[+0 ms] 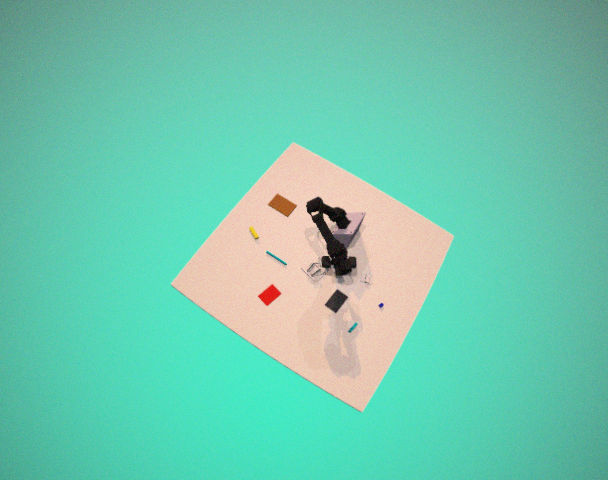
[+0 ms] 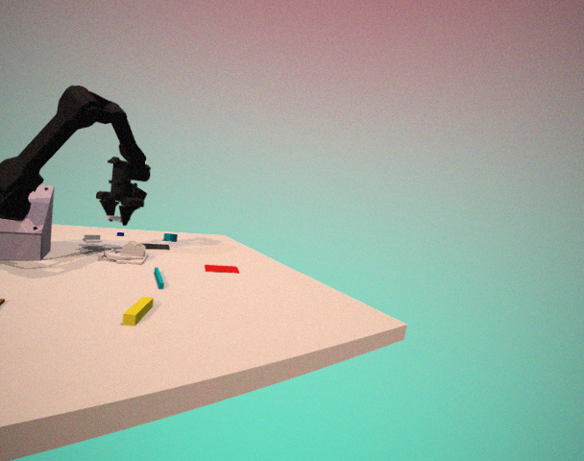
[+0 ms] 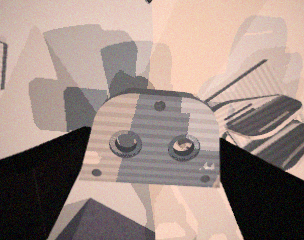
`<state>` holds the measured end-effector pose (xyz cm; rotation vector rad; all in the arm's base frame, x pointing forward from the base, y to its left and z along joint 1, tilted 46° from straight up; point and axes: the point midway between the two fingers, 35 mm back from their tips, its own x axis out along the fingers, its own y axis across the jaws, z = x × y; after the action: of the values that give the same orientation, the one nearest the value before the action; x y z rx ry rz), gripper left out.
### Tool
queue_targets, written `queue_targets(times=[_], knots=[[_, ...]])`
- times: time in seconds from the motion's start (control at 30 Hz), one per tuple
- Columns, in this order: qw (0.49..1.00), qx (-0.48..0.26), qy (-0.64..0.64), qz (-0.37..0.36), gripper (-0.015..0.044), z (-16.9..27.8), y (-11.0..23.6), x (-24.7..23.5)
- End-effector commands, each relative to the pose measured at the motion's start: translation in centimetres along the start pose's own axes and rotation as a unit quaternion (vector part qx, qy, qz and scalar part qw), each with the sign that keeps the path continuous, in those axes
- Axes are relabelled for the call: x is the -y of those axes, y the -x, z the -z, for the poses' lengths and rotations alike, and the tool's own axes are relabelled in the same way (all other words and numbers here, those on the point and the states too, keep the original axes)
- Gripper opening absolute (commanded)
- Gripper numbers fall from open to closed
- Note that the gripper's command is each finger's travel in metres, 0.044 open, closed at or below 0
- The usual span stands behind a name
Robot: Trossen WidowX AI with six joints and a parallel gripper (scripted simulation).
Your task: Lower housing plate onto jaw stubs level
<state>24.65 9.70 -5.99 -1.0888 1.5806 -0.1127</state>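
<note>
Table (image 1: 314, 170) (image 2: 262, 342): red rectangle (image 1: 269, 295) (image 2: 222, 269) (flat).

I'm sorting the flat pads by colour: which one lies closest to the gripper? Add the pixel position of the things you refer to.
The black pad (image 1: 336, 301) (image 2: 158, 246), nearer the gripper (image 1: 331, 264) (image 2: 116, 221) (image 3: 153, 138) than the red or brown one.

Around my gripper (image 1: 322, 261) (image 2: 116, 218) (image 3: 153, 138), held up off the table (image 1: 216, 273) (image 2: 262, 337): open air below, the housing plate (image 2: 114, 218) (image 3: 154, 120) filling the span between my fingers. Obstacle, raised: the pale jaw assembly (image 1: 314, 270) (image 2: 128, 252) (image 3: 264, 117) — off to one side of the plate in the wrist view. Obstacle, tall: my arm's lilac pedestal (image 1: 357, 222) (image 2: 16, 245) (image 3: 99, 225). Low items: teal stick (image 1: 276, 258) (image 2: 158, 278), black panel (image 1: 336, 301) (image 2: 157, 246) — passable overhead.
</note>
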Motion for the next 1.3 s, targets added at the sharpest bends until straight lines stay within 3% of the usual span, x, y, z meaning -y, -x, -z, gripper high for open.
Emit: queue_targets(times=[0.0,1.03,1.27], knots=[[0.999,0.001,-0.039,0.002,0.0351,0.5,0.0,1.1],[0.929,-0.006,-0.369,0.022,0.0351,6.1,-1.3,8.5],[0.923,-0.007,-0.384,0.024,0.0351,6.4,-1.3,8.8]])
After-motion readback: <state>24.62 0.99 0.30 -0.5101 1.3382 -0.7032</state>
